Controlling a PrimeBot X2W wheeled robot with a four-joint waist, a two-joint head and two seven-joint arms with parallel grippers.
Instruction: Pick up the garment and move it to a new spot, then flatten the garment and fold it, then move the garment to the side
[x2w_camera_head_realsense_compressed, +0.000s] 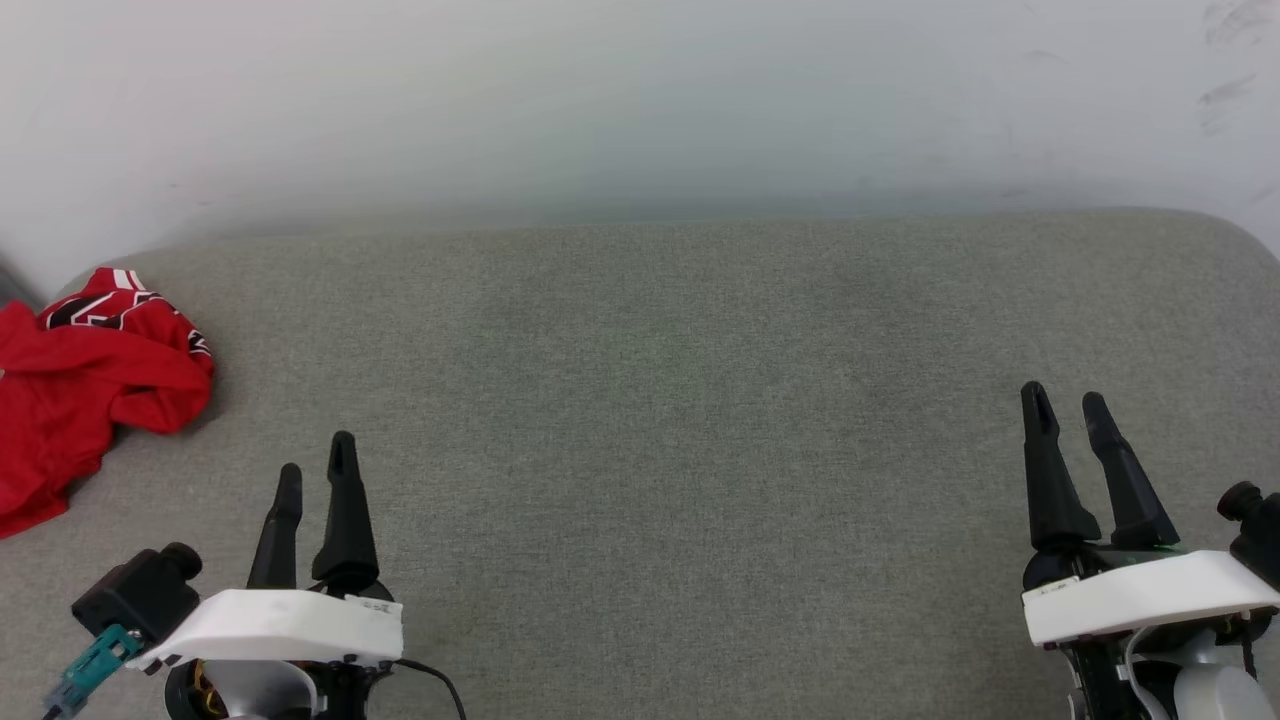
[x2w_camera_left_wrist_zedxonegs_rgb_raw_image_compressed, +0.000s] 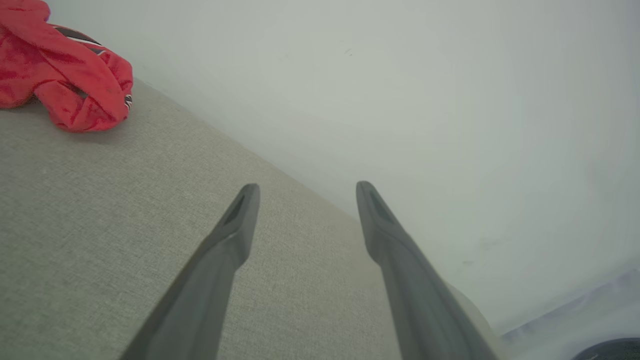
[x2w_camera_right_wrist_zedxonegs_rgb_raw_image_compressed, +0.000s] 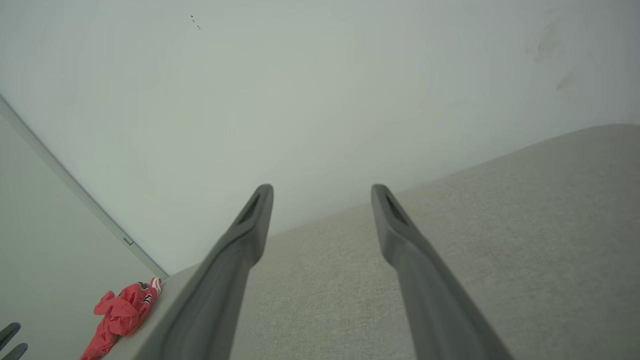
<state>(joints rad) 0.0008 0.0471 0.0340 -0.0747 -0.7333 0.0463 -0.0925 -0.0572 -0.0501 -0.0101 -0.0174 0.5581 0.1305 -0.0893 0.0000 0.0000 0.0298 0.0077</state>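
Note:
The garment (x2w_camera_head_realsense_compressed: 95, 385) lies crumpled in a red heap at the far left of the grey padded surface (x2w_camera_head_realsense_compressed: 660, 400), with a bit of black and white print showing on top. It shows again at the upper left of the left wrist view (x2w_camera_left_wrist_zedxonegs_rgb_raw_image_compressed: 65, 70) and small at the lower left of the right wrist view (x2w_camera_right_wrist_zedxonegs_rgb_raw_image_compressed: 122, 315). My left gripper (x2w_camera_head_realsense_compressed: 317, 455) hovers open near the front left, to the right of the garment and apart from it, nothing between its fingers. My right gripper (x2w_camera_head_realsense_compressed: 1065, 398) stands open at the front right, far from the garment.
A white wall (x2w_camera_head_realsense_compressed: 640, 100) rises right behind the padded surface. The surface's rounded corners show at the back left and back right. A wide stretch of bare grey fabric lies between the two grippers.

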